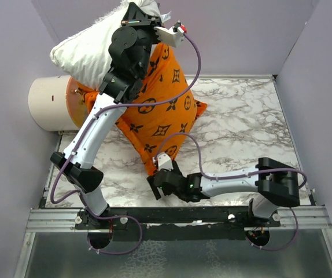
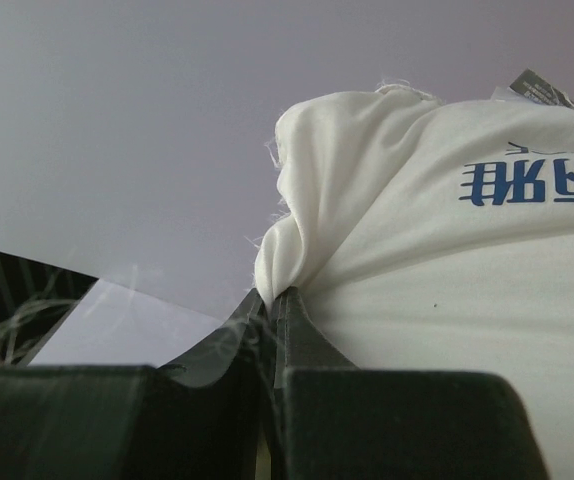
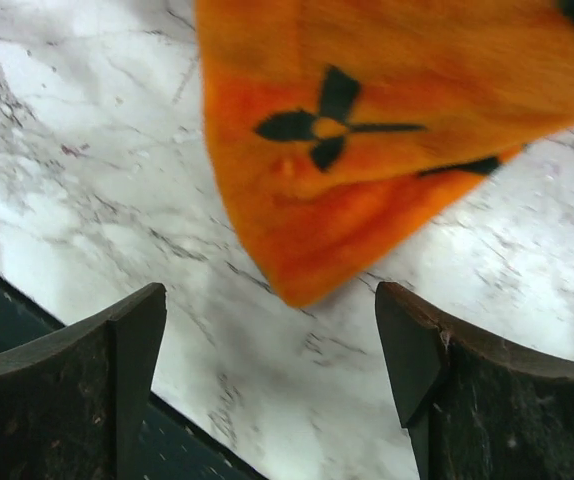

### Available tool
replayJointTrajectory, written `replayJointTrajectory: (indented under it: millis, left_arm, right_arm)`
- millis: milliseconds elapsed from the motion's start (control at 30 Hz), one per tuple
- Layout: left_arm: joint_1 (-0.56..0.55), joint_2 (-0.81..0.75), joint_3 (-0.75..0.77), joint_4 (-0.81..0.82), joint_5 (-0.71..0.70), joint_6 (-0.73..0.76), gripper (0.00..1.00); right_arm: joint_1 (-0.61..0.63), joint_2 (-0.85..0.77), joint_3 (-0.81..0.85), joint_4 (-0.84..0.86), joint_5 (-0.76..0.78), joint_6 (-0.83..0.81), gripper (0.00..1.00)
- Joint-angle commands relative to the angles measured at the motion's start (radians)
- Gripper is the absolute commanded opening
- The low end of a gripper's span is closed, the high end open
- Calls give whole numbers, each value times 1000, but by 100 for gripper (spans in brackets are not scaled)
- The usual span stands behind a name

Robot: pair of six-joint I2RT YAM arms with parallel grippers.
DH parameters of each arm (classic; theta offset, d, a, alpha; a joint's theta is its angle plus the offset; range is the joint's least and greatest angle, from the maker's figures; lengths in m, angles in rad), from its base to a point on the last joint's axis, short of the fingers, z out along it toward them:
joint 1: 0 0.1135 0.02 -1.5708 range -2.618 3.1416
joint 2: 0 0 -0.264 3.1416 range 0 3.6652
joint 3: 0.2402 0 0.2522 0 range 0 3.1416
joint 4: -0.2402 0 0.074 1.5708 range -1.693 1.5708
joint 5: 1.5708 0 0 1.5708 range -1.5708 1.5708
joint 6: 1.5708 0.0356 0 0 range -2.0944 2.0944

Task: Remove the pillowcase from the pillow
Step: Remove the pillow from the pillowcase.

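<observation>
Wide-parted dark jaws of the right gripper (image 3: pixel 272 312) fill the bottom of its wrist view, with nothing between them but the marble desk (image 3: pixel 87 170). This gripper is open and holds nothing. Just beyond the jaws lies the lower corner of the pillowcase (image 3: pixel 367 150), bright orange with a black four-petal flower on it. The corner is blurred, and I cannot tell whether it touches the desk or hangs just over it. From the top view the right gripper sits low, near the front edge of the desk, pointing at that same corner.

On the other side, the left gripper (image 2: pixel 270 300) is closed tight, its jaws pinching a gathered fold of white cloth at a corner of the pillow (image 2: pixel 447 330). Blue printed characters show on the white fabric close by. The left arm is raised high toward the back wall and holds the pillow up in the air. The white cushion sticks out at the upper left, while the pillowcase hangs below it, bulging, slanting down toward the right gripper. How much of the pillow is inside the case is hidden by the arm.

Behind the arm, at the left wall, a cream cylinder (image 1: pixel 47 104) with an orange face lies on its side.
</observation>
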Motion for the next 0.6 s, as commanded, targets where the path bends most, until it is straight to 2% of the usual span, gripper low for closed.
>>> replayJointTrajectory:
  millis: [0, 200, 333, 433, 567]
  left_arm:
    - [-29, -100, 71, 225, -13, 102, 0]
    - [-50, -111, 76, 222, -17, 117, 0]
    - [-51, -108, 91, 225, -7, 125, 0]
    - [-52, -99, 114, 236, 6, 140, 0]
    - [-52, -67, 191, 232, 23, 157, 0]
  right_arm:
    - [32, 126, 150, -74, 203, 37, 86]
    - [33, 250, 258, -73, 253, -46, 84]
    - [31, 335, 288, -100, 283, -47, 78]
    - [19, 382, 285, -128, 308, -19, 67]
    - [-16, 366, 224, -143, 341, 52, 38]
